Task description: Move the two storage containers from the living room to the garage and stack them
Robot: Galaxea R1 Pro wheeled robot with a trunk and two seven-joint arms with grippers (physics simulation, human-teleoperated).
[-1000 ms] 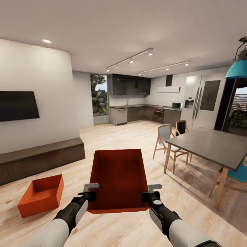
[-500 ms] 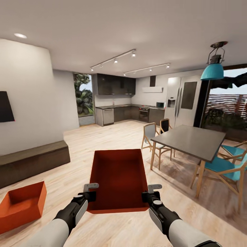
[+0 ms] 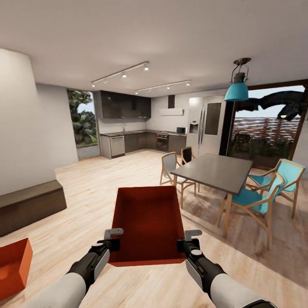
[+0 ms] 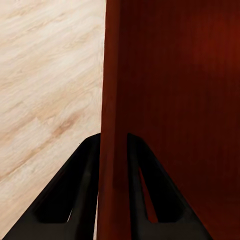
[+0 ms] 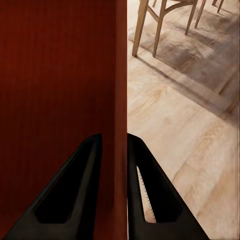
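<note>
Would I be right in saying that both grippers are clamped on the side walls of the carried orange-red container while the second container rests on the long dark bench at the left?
Not quite. The second container rests on the wood plank floor, in front of the dark bench, as the head view shows. The rest holds: the left gripper and right gripper each clamp a side wall of the carried container.

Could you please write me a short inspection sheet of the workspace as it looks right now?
Surface: light wood plank floor.
Job's things: held container carried in front, open side up; second container on the floor, cut by the picture's edge.
Clutter: nothing seen.
Grippers: left tool clamps the held container's left wall, right tool its right wall; each wall runs between the fingers in the wrist views.
Cables: nothing seen.
Surroundings: dark bench, dining table with chairs, kitchen behind.
</note>
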